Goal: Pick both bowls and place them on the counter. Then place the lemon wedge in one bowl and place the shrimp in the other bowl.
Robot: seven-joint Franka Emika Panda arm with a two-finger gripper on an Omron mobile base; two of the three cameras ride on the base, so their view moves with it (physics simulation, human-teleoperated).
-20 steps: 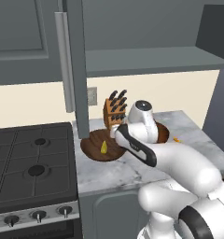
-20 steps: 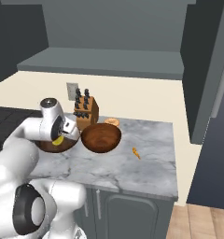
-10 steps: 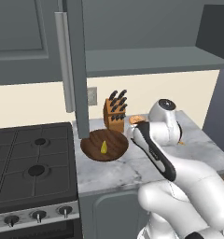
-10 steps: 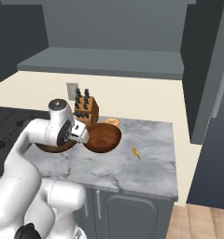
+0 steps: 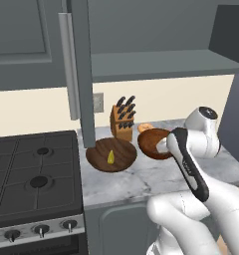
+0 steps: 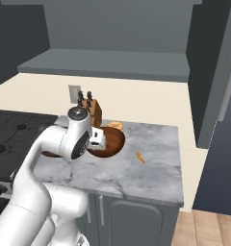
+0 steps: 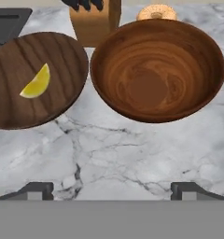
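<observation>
Nearest, the gripper (image 7: 112,189) hangs over bare veined marble counter (image 7: 132,158), its two dark tips spread as wide as they go and holding nothing. Beyond lie the wide, streaky dark bowl (image 7: 32,79) with the yellow lemon wedge (image 7: 37,83) in it and, just beside it, the deeper glossy red bowl (image 7: 158,70). Farthest, the pale round bagel (image 7: 156,11) sits behind the red bowl beside a wooden knife block (image 7: 93,21); the right base view adds a small orange bit (image 6: 140,157) on the marble.

Since a second ago the arm has swung right, carrying the wide-open gripper (image 7: 112,189) from over the dark shallow bowl (image 5: 111,154) holding the lemon wedge (image 5: 111,157) toward the reddish-brown bowl (image 7: 157,69).
</observation>
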